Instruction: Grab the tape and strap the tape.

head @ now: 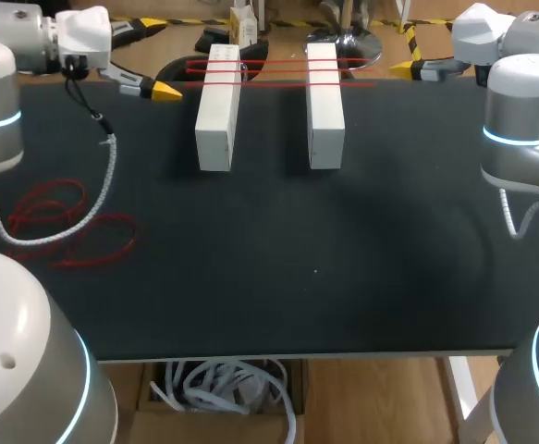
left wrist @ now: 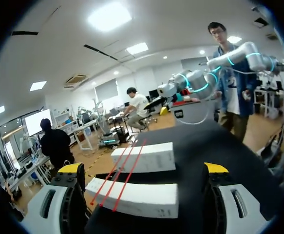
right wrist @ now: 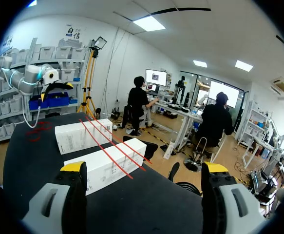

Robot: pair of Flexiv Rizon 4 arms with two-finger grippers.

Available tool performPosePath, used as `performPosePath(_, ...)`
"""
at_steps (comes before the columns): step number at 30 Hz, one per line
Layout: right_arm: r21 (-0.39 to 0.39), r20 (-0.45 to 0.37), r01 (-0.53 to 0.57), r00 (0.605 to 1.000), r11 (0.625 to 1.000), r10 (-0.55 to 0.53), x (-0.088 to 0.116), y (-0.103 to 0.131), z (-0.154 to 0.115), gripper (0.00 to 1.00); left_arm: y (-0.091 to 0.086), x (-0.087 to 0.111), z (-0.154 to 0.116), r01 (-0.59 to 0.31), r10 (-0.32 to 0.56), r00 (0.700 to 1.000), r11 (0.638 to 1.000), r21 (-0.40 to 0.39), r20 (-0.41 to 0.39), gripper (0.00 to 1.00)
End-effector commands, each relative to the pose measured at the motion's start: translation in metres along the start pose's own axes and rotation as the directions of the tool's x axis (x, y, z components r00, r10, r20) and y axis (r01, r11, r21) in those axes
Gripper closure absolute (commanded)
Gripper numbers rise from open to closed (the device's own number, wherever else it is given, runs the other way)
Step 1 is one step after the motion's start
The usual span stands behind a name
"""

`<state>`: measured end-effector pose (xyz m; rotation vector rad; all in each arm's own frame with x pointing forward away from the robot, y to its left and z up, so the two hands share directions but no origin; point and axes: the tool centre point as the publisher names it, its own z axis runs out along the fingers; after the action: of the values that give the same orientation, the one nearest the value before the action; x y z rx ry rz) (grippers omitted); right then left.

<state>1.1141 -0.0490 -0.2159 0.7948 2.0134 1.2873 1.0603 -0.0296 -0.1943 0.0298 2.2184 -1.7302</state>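
Left gripper [left wrist: 143, 168] is standing wide open and holding nothing, at the far left corner of the black table [head: 343, 268]. Right gripper [right wrist: 144, 168] is likewise gaping empty at the far right corner. Three red tape strands [head: 274, 73] are lying stretched across the far ends of the left white box [head: 218, 116] and the right white box [head: 325, 111]. A loose red tape coil [head: 66, 227] is lying at the table's left side, well apart from both grippers.

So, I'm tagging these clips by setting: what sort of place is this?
Probably a robotics lab test bench: a left arm and right arm flank a black table, two white blocks carry stretched red straps, and a loose red strap lies coiled nearby.
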Motion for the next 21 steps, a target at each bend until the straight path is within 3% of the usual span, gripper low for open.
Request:
performPosePath(1, -0.001, -0.002, 0.000, 1.000, 1.000, 0.000, -0.001, 0.000, 0.000, 0.00, 0.014, -0.014, -0.002, -0.049, 0.057, 0.981, 0.998, 0.049, -0.186, 0.00)
performPosePath(5, -0.001, -0.002, 0.000, 1.000, 1.000, 0.000, -0.001, 0.000, 0.000, 0.00, 0.025, -0.028, 0.005, -0.079, 0.109, 0.950, 0.990, 0.113, -0.294, 0.00)
performPosePath(12, -0.001, -0.002, 0.000, 1.000, 1.000, 0.000, -0.001, 0.000, 0.000, 0.00, 0.045, -0.043, 0.017, -0.058, 0.120, 0.916, 0.984, 0.170, -0.382, 0.00)
performPosePath(14, -0.001, -0.002, 0.000, 1.000, 1.000, 0.000, -0.001, 0.000, 0.000, 0.00, 0.051, -0.044, 0.019, -0.047, 0.113, 0.915, 0.983, 0.176, -0.386, 0.20)
performPosePath(19, -0.001, -0.002, 0.000, 1.000, 1.000, 0.000, -0.001, 0.000, 0.000, 0.00, 0.064, -0.047, 0.022, -0.023, 0.095, 0.913, 0.983, 0.182, -0.397, 0.34)
performPosePath(20, -0.001, -0.002, 0.000, 1.000, 1.000, 0.000, -0.001, 0.000, 0.000, 0.00, 0.067, -0.047, 0.022, -0.016, 0.090, 0.913, 0.983, 0.185, -0.397, 0.56)
performPosePath(21, -0.001, -0.002, 0.000, 1.000, 1.000, 0.000, -0.001, 0.000, 0.000, 0.00, 0.070, -0.047, 0.023, -0.006, 0.080, 0.913, 0.983, 0.184, -0.400, 0.58)
